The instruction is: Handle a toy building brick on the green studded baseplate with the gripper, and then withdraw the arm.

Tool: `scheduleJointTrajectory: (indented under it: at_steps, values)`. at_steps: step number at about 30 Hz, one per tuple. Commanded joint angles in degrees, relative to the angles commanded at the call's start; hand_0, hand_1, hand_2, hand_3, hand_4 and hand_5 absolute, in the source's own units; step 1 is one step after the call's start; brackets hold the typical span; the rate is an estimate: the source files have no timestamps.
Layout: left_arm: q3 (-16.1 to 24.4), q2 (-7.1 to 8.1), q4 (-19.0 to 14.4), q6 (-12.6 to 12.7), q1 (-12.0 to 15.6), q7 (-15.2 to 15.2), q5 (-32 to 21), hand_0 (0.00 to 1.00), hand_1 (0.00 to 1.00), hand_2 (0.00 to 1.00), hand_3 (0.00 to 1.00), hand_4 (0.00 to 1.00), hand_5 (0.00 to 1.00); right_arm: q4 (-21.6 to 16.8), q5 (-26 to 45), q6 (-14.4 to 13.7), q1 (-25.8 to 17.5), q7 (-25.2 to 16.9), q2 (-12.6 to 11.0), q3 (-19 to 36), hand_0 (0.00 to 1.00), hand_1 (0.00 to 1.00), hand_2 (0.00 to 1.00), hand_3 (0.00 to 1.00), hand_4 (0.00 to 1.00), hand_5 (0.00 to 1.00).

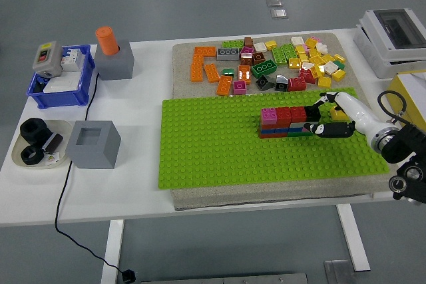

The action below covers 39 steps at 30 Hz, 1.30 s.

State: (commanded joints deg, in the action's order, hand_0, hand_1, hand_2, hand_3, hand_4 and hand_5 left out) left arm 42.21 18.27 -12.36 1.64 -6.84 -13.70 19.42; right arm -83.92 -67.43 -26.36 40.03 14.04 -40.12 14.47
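- The stack of red, pink, blue and dark hard-plastic toy bricks (285,122) sits on the bright green studded baseplate (213,151), a bit right of its middle and nearer the far edge.
- The robot's white-and-black right hand (318,114) is at the stack's right end, fingers either side of the end brick. Can't honestly tell if it's pinching or just touching.
- Left hand isn't in shot.
- Bricks are light, rigid and a bit slick, and the studs grip hard, so I'd pinch the flat side faces.
- Loose multicoloured bricks (266,61) are piled along the beige mat's far edge.
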Motion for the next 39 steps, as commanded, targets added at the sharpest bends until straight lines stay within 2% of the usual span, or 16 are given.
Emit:
scheduleJointTrajectory:
  at_steps: [8, 15, 16, 17, 22, 23, 24, 27, 28, 29, 32, 35, 36, 39]
  values:
    - [0.54, 0.05, -0.05, 0.09, 0.31, -0.21, 0.39, 0.761, 0.705, 0.666, 0.751, 0.77, 0.554, -1.39, -0.75, -0.62, -0.24, -0.24, -0.89, 1.36, 0.827, 0.909, 0.923, 0.604, 0.826, 0.327]
    - [1.6, 0.28, -0.13, 0.25, 0.45, -0.65, 1.43, 0.76, 0.706, 0.666, 0.751, 0.771, 0.554, -4.81, -2.44, -0.8, -1.65, 0.49, -3.25, 5.11, 0.825, 0.907, 0.921, 0.618, 0.804, 0.303]
    - [1.66, 0.31, -0.13, 0.26, 0.47, -0.67, 1.49, 0.76, 0.706, 0.666, 0.751, 0.771, 0.554, -5.39, -2.66, -0.85, -2.05, 0.58, -3.61, 6.01, 0.825, 0.907, 0.921, 0.618, 0.804, 0.303]
    - [1.72, 0.35, -0.13, 0.26, 0.49, -0.69, 1.54, 0.76, 0.706, 0.666, 0.749, 0.775, 0.553, -6.02, -2.92, -0.9, -2.56, 0.68, -3.98, 7.11, 0.816, 0.893, 0.903, 0.636, 0.753, 0.264]
    - [2.21, 0.58, -0.16, 0.34, 0.62, -0.88, 2.09, 0.76, 0.706, 0.666, 0.749, 0.775, 0.553, -8.76, -4.14, -1.41, -6.42, 0.89, -4.97, 13.19, 0.816, 0.893, 0.903, 0.636, 0.753, 0.264]
    - [2.3, 0.63, -0.16, 0.36, 0.64, -0.9, 2.18, 0.76, 0.706, 0.666, 0.749, 0.775, 0.552, -9.27, -4.29, -1.61, -7.41, 0.79, -4.95, 14.58, 0.795, 0.836, 0.85, 0.643, 0.74, 0.291]
    - [2.34, 0.68, -0.16, 0.38, 0.66, -0.9, 2.21, 0.76, 0.706, 0.666, 0.749, 0.775, 0.552, -9.83, -4.33, -1.91, -8.63, 0.53, -4.77, 16.24, 0.795, 0.836, 0.85, 0.643, 0.74, 0.291]
    - [2.37, 0.75, -0.14, 0.42, 0.73, -0.86, 2.14, 0.76, 0.706, 0.666, 0.749, 0.775, 0.552, -10.95, -3.7, -2.99, -11.77, -0.87, -3.33, 20.47, 0.795, 0.836, 0.85, 0.643, 0.74, 0.291]
    - [2.35, 0.75, -0.15, 0.45, 0.76, -0.85, 2.08, 0.76, 0.706, 0.666, 0.749, 0.775, 0.552, -11.18, -3.31, -3.47, -12.92, -1.55, -2.49, 22.13, 0.795, 0.836, 0.85, 0.643, 0.74, 0.291]
    - [2.32, 0.73, -0.15, 0.49, 0.8, -0.85, 1.97, 0.76, 0.706, 0.666, 0.749, 0.775, 0.552, -11.38, -2.77, -4.11, -14.39, -2.49, -1.23, 24.16, 0.748, 0.795, 0.818, 0.64, 0.764, 0.336]
    - [2.37, 0.69, -0.2, 0.72, 0.93, -0.83, 1.75, 0.76, 0.706, 0.666, 0.749, 0.775, 0.552, -11.52, -0.36, -5.93, -17.63, -5.34, 1.89, 29.52, 0.748, 0.795, 0.818, 0.64, 0.764, 0.336]
    - [2.62, 0.73, -0.25, 1.33, 0.92, -0.47, 1.54, 0.76, 0.706, 0.666, 0.749, 0.775, 0.552, -11.43, 3.58, -8.4, -20.93, -9.39, 5.53, 35.41, 0.748, 0.795, 0.818, 0.64, 0.764, 0.336]
    - [2.67, 0.75, -0.25, 1.48, 0.88, -0.33, 1.49, 0.758, 0.705, 0.665, 0.747, 0.772, 0.549, -11.41, 5.12, -9.12, -21.86, -10.9, 6.78, 37.3, 0.728, 0.754, 0.783, 0.645, 0.762, 0.33]
    - [2.67, 0.83, -0.24, 1.71, 0.78, -0.03, 1.31, 0.758, 0.705, 0.665, 0.747, 0.772, 0.549, -11.27, 10.29, -10.33, -23.37, -15.61, 9.33, 42.36, 0.728, 0.754, 0.783, 0.645, 0.762, 0.33]
